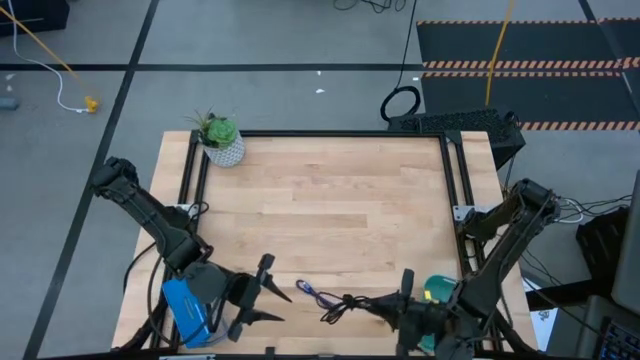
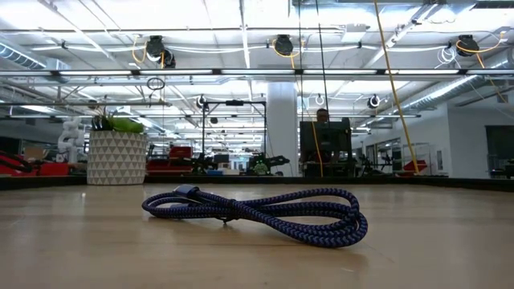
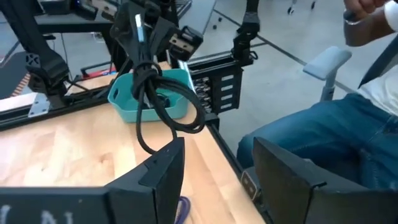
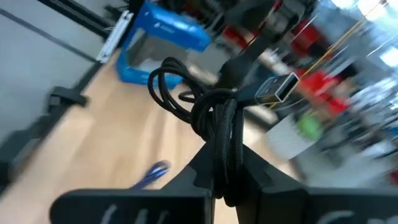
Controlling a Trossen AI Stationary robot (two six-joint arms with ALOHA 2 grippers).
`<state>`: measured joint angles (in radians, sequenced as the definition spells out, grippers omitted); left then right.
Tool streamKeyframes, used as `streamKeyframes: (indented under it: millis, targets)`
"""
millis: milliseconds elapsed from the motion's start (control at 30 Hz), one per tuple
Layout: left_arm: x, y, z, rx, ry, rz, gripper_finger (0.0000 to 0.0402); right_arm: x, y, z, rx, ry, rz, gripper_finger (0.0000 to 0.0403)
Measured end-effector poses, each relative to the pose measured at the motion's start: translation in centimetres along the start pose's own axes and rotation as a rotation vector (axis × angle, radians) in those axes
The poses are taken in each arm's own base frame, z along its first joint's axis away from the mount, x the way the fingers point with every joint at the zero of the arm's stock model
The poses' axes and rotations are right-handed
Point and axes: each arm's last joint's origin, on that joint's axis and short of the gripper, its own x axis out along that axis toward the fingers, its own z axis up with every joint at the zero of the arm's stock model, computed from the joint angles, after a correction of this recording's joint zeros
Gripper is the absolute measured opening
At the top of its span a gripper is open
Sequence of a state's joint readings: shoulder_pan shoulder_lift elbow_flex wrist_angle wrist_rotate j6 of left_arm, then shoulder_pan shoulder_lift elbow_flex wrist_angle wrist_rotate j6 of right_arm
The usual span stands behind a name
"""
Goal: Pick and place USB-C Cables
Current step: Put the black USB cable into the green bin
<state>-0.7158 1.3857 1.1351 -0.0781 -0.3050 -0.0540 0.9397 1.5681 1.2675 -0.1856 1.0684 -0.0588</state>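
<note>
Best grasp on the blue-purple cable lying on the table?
Probably the blue-purple cable at mid-bundle, where its strands bunch together, rather than at the loose end loops. It lies flat on the table, so come straight down with the fingers straddling the strands. The left tool is open beside it; the right tool holds the black cable.

Bright, even overhead lighting; one view blurred.

Lit by ceiling strip lights point(image 2: 241, 36) glaring white in the low view; soft shadow under the blue-purple cable point(image 2: 265, 215). Heavily motion-smeared in the right wrist view, sharp from above, table point(image 1: 330, 200) evenly lit.
</note>
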Motion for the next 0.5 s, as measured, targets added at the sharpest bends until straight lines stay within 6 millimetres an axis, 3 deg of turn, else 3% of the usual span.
streamKeyframes:
  millis: [300, 500]
  targets:
    - [0.1, 0.3, 0.0, -0.001, 0.004, 0.029, 0.0191, -2.2, -3.4, -1.0, 0.281, 0.143, 0.201, 0.0015]
    - [0.1, 0.3, 0.0, 0.003, 0.006, 0.029, 0.0191, -3.8, -6.5, 0.3, 0.396, 0.304, 0.290, 0.0015]
